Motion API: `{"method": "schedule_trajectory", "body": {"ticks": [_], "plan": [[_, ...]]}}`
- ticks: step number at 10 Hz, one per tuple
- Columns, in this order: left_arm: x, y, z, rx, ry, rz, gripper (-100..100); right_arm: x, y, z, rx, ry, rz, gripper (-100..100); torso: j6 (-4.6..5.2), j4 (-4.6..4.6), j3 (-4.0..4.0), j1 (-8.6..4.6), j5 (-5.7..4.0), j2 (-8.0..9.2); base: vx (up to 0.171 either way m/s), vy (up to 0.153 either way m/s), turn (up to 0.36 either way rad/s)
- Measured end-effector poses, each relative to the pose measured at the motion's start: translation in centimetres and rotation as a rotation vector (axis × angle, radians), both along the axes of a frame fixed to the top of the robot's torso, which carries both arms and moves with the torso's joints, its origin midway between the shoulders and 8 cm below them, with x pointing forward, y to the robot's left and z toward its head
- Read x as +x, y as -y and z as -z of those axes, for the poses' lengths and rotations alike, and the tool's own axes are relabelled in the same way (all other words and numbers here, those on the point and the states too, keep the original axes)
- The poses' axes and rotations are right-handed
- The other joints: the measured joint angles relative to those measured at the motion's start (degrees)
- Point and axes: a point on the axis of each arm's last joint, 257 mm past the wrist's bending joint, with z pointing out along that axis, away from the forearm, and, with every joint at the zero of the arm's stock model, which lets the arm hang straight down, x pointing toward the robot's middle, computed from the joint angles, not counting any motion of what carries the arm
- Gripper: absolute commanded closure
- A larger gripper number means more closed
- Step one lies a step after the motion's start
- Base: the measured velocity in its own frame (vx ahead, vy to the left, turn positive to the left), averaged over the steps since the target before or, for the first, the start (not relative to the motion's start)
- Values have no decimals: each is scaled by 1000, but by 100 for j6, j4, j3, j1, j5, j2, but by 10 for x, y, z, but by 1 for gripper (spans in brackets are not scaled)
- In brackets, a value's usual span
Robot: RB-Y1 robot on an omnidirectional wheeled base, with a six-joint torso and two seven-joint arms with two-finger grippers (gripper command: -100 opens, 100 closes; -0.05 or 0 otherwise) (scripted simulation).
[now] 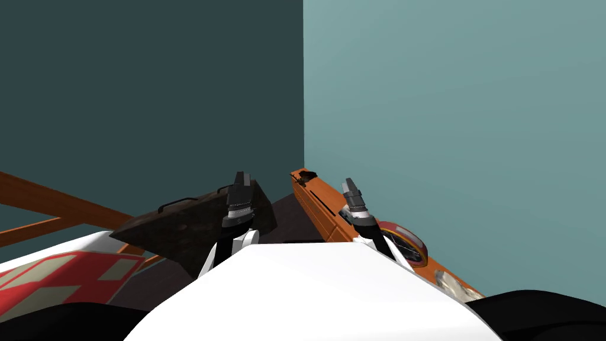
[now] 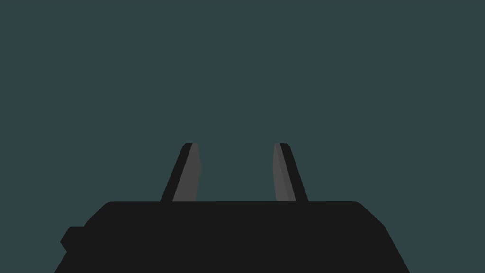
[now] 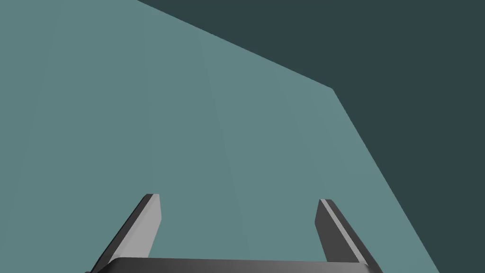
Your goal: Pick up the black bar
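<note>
Type of place: a furnished room in a home; which room cannot be told.
Walls: a dark teal wall [image 1: 148,77] and a lighter teal wall [image 1: 450,89], both plain, meet in a corner.
Floor: dark brown floor [image 1: 290,220], seen between the furniture.
Centre item: a dark brown case or bag with a handle on top sits tilted near the corner.
Side furniture: a long orange wooden unit [image 1: 316,204] with drawer-like seams runs along the lighter wall.
Item on unit: a red-rimmed dark oval object [image 1: 408,243], kind unclear.
Left side: orange wooden rails [image 1: 53,207] against the dark wall, above a white surface with a red and beige pattern [image 1: 65,275]; bedding or rug, cannot tell.
</note>
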Motion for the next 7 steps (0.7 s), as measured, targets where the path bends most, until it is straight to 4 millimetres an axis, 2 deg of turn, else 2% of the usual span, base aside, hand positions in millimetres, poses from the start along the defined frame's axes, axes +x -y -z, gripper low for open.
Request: {"method": "schedule_trajectory", "body": {"ticks": [3, 5, 6, 7], "plan": [[0, 0, 0, 0, 0, 0, 0, 8, -12, 47, -67, -110, -41, -100, 1, -1, -1, -2, 0, -3, 56, 40, 137], [0, 0, 0, 0, 0, 0, 0, 2, -15, 91, -116, -202, -72, -100, -3, -1, -3, 0, 0, -6, 71, 39, 166], [0, 0, 0, 0, 0, 0, 0, 3, -18, 102, -136, -227, -84, -100, 0, -1, -3, -2, 0, -6, 64, 48, 136], [0, 0, 0, 0, 0, 0, 0, 2, -17, 122, -161, -274, -96, -100, -1, -1, -3, 2, 0, -5, 49, 41, 81]]}}
